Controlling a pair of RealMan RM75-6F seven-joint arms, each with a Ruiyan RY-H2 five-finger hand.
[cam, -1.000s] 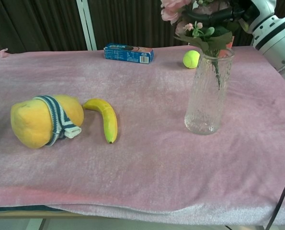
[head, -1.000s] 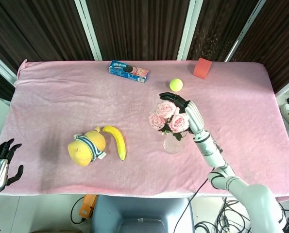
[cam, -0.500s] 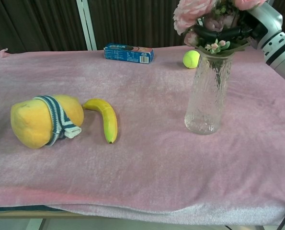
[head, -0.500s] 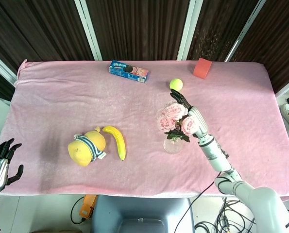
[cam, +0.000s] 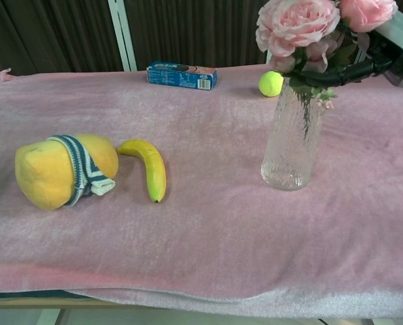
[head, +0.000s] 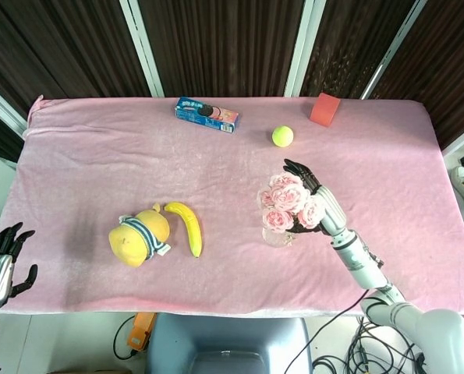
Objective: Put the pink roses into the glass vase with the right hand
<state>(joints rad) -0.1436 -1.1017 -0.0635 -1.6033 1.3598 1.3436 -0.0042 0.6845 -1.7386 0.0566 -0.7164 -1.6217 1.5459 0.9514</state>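
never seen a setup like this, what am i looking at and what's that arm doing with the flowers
This is a two-armed robot with human-like hands, steered by a person. One picture looks down from its head, the other looks forward from its chest. On the pink table lie a yellow plush toy, a banana, a blue box, a tennis ball and a red block. The right hand holds pink roses, their stems already inside the glass vase. The left hand hangs open beside the table, holding nothing.
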